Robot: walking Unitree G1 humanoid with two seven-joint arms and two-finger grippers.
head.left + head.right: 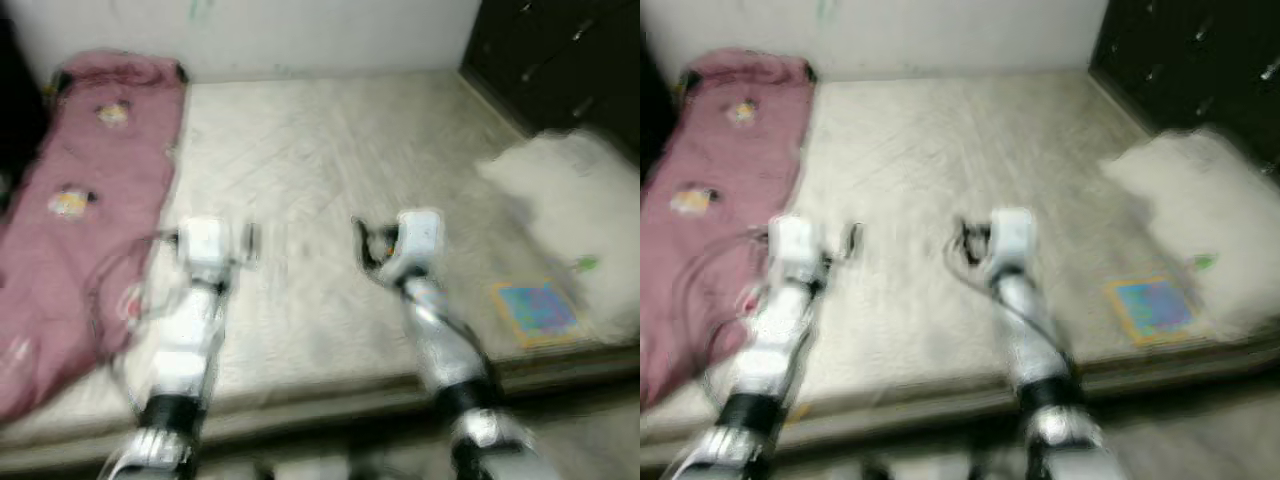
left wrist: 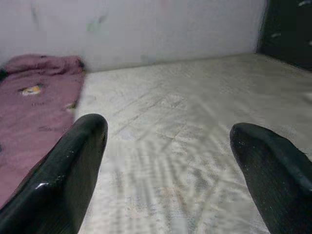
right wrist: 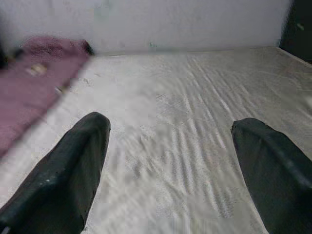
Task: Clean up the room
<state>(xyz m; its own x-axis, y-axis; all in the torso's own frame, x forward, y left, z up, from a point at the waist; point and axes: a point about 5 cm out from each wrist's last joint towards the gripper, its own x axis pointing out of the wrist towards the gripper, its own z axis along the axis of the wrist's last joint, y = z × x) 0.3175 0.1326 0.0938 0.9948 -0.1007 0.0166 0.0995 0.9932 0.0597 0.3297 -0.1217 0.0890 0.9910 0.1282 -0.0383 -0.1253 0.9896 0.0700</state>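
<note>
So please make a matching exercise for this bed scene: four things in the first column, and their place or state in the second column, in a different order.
Column one:
1. pink blanket
2. white pillow
3. colourful booklet
4. left gripper

Column two:
a. open, holding nothing
b. along the bed's left side
c. flat near the front edge, beside the pillow
d. on the bed's right side

Pairs: 1-b, 2-d, 3-c, 4-a

— What carries it all?
— A wide bed with a pale, cream quilted mattress.
— And on the bed?
— A long pink blanket with small cartoon prints along its left edge. A fluffy white pillow sits far across from the blanket, a blue square book with a yellow border just beside the pillow.
</note>
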